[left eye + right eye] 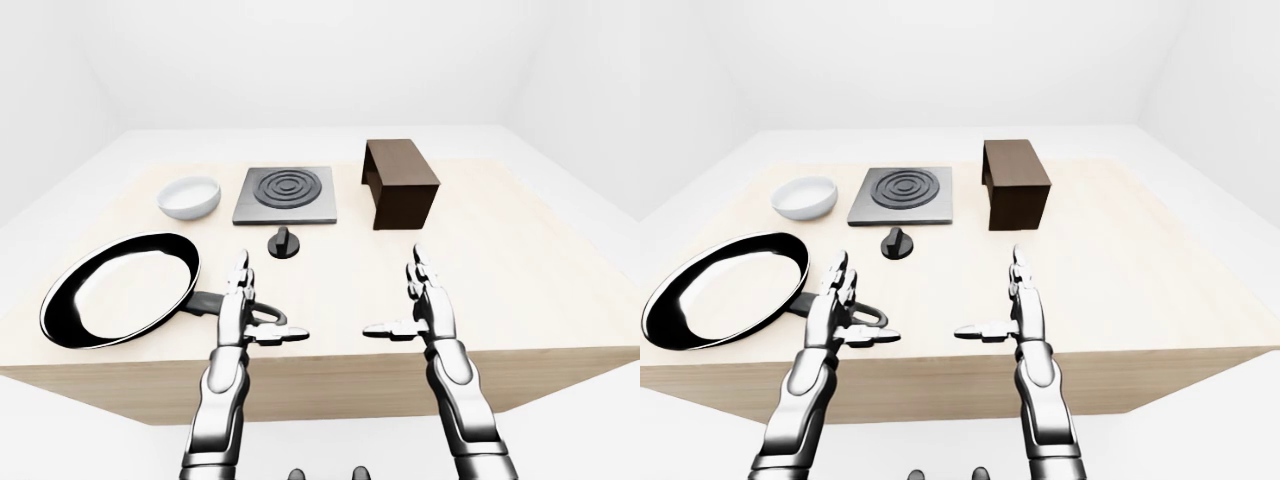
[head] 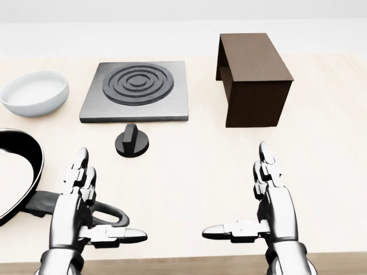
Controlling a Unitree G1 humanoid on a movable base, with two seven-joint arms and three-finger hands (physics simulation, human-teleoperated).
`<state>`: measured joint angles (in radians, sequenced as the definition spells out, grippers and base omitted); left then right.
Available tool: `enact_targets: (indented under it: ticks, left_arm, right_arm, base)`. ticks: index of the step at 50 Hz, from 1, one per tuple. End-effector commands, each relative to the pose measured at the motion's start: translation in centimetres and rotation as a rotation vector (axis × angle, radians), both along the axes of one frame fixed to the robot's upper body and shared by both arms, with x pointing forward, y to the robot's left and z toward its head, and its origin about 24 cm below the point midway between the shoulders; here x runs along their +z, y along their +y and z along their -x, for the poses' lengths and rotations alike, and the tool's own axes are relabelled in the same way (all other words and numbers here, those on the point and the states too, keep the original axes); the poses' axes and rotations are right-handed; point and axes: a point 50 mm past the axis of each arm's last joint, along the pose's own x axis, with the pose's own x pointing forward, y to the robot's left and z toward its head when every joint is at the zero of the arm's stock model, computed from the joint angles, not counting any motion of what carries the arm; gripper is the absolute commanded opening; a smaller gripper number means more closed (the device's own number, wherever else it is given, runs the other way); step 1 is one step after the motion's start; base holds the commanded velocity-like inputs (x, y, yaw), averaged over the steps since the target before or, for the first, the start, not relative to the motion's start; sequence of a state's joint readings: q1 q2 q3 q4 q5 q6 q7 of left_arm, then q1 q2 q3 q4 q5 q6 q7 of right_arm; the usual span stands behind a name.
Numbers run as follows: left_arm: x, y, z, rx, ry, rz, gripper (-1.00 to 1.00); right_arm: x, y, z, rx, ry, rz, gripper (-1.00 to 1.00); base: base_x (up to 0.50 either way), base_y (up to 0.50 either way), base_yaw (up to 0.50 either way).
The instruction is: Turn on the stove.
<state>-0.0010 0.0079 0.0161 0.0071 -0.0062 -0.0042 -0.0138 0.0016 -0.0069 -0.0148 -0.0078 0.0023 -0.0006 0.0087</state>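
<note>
Both hands hang low over the near edge of the table (image 2: 321, 172), palms turned toward each other, holding nothing. The left hand (image 2: 77, 200) has its fingers (image 2: 80, 166) stretched straight toward the top of the head view and its thumb pointing right, fingers spread apart. It hovers above the handle (image 2: 109, 215) of the frying pan (image 1: 120, 290). The right hand (image 2: 275, 200) mirrors it: fingers straight up the view, thumb pointing left, also spread wide. The two thumbs point at each other across a bare stretch of tabletop.

Above and between the hands, nearer the left one, sits the black knob (image 2: 132, 141), well apart from both hands. Its raised grip bar runs top to bottom in the head view, pointing toward the stove (image 2: 136, 91). The stove, a flat grey square plate with dark rings, lies just above the knob. A white bowl (image 2: 34, 93) stands to the stove's left, and a dark brown box (image 2: 252, 77) stands to its right. The pan lies at the left, its handle pointing right.
</note>
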Motion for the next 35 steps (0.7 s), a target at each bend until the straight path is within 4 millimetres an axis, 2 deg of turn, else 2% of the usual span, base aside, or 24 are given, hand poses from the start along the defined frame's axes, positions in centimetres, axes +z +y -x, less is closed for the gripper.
enact_targets:
  ticks: [1,10,18,25,35]
  left_arm:
    - [-0.3,0.8,-0.1,0.011,0.002,-0.005,1.00]
    - [-0.1,0.7,0.1,0.007,-0.001,-0.004,1.00]
    - [0.0,0.7,0.1,0.007,-0.004,-0.002,1.00]
    - [0.0,0.5,0.1,0.004,-0.002,-0.003,1.00]
    - [-0.3,0.4,0.0,-0.001,0.006,0.004,1.00]
  right_arm:
    - [0.3,-0.8,0.0,-0.017,-0.015,0.016,1.00]
    - [0.8,-1.0,0.0,-0.041,-0.030,0.021,1.00]
    - [3.9,-2.3,0.7,-0.142,-0.122,-0.051,1.00]
    - [6.4,-4.9,1.5,-0.341,-0.228,-0.072,1.00]
    - [8.2,-7.2,2.3,-0.461,-0.311,-0.105,1.00]
  base:
    - [0.00,0.00,0.00]
    - [0.00,0.00,0.00]
    - [0.00,0.00,0.00]
    - [0.00,0.00,0.00]
    - [0.00,0.00,0.00]
